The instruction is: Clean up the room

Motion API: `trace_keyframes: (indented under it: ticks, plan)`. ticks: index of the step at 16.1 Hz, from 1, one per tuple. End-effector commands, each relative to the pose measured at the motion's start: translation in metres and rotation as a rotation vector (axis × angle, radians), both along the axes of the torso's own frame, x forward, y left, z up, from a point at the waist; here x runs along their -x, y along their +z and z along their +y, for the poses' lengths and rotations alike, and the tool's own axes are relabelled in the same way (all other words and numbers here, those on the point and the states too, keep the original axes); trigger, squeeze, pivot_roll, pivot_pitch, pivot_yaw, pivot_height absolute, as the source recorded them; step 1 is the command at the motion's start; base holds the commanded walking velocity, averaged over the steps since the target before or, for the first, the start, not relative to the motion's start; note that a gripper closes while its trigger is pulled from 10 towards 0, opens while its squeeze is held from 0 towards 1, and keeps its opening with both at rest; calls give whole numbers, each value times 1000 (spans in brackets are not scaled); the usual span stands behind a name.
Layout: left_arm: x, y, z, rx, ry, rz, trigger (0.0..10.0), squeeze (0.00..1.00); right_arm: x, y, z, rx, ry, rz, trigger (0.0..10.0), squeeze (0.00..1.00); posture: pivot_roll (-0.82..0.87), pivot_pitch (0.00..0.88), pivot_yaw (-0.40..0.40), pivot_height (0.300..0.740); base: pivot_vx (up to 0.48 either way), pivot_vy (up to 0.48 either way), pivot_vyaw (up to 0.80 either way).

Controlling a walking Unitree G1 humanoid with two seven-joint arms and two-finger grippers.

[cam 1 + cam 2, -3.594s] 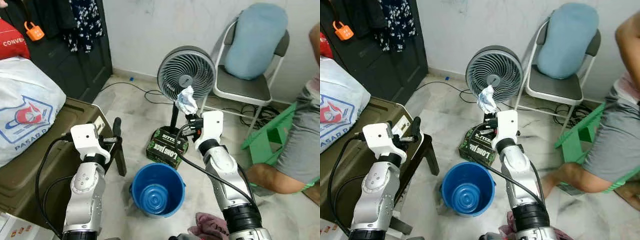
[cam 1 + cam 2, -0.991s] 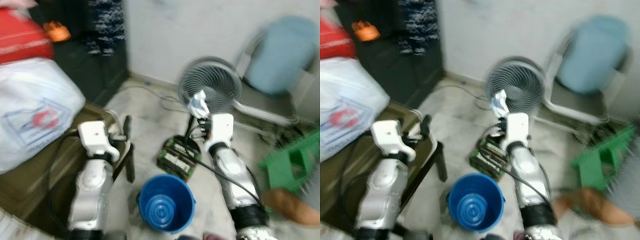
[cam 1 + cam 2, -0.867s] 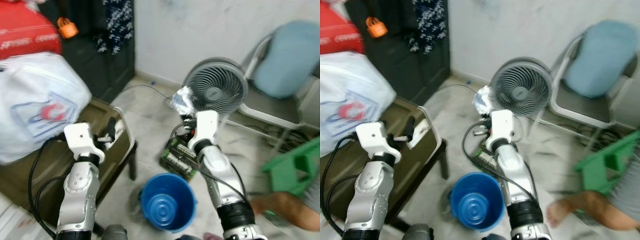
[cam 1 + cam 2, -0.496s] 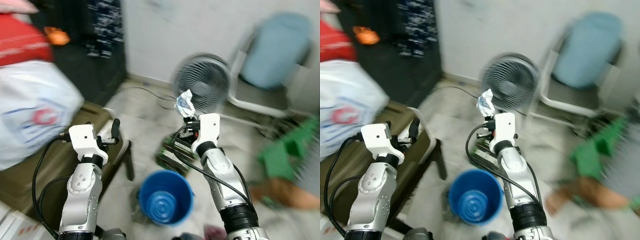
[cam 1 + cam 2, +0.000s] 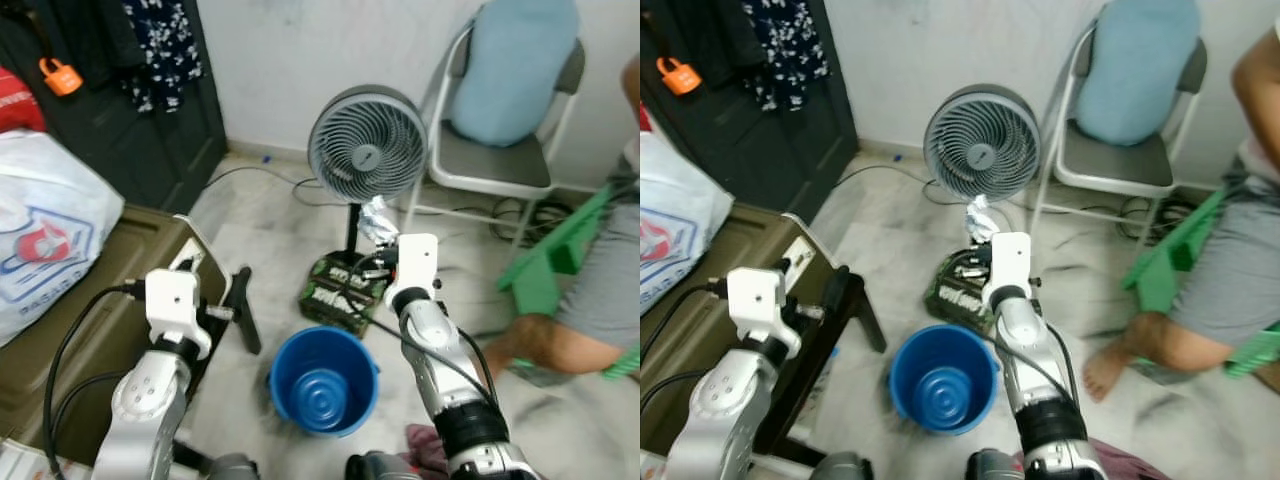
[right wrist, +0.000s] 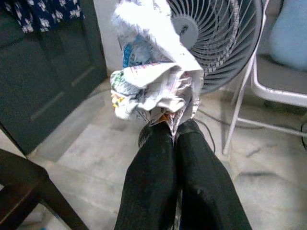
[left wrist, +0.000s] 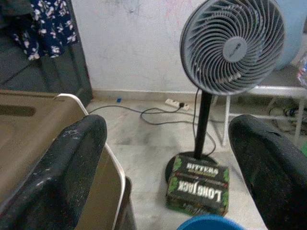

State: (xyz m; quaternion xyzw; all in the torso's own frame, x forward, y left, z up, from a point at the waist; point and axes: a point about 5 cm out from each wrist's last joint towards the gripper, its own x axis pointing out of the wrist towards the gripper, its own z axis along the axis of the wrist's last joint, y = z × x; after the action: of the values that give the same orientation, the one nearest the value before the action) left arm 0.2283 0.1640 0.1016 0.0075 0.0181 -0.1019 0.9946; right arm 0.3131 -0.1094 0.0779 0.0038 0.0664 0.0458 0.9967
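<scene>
Pinching a crumpled wad of paper (image 6: 152,84) between the two black fingers (image 6: 149,177) of the right gripper (image 6: 173,125), jaws pressed together on the wad's lower end, the wad standing up beyond the fingertips with its long axis running on along the fingers, toward the grey pedestal fan (image 5: 367,147). Holding that wad (image 5: 378,221) up in front of the fan's pole, above and beyond the blue bucket (image 5: 322,379) on the pale marble floor (image 5: 270,215), not over the bucket's mouth but nearer the green carton marked LONG JACK (image 7: 198,184) at the fan's base. Keeping the left gripper (image 7: 165,158) spread wide with nothing between its fingers (image 7: 62,167), raised beside the olive-brown trunk (image 5: 95,300) with the white label, just left of the bucket. Resting on the trunk's far end: a white plastic bag with red and blue print (image 5: 45,235). Standing behind the fan against the wall: a folding metal chair (image 5: 495,165) carrying a pale blue cushion (image 5: 512,65). Leaning at the right: a green plastic stool (image 5: 555,260), beside a person's bent leg in grey shorts (image 5: 590,300), bare foot on the floor. Hanging at the upper left: dark floral clothing (image 5: 160,45) against a dark door, an orange padlock (image 5: 60,75) beside it.
</scene>
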Motion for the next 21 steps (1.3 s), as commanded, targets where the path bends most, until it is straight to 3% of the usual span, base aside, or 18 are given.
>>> trace_keyframes:
  ticks: [1,2,10,12,21]
  plan:
    - [6,5,2,-43,-50,-8,10000,0,-3,-7,-2,4,-55,53,10000,0,191,153,57,740,0,0,0]
    - [18,9,8,-107,-107,-4,10000,0,-4,-20,-3,-9,-124,140,10000,0,227,177,76,740,0,0,0]
    - [41,28,31,-196,-129,35,10000,0,2,-55,6,-57,-285,373,10000,0,313,231,143,740,0,0,0]
    - [47,34,35,-222,-157,66,10000,0,9,-70,15,-152,-328,481,10000,0,332,236,163,740,0,0,0]
    - [48,36,32,-233,-181,87,10000,0,4,-64,34,-213,-248,469,10000,0,336,222,169,740,0,0,0]
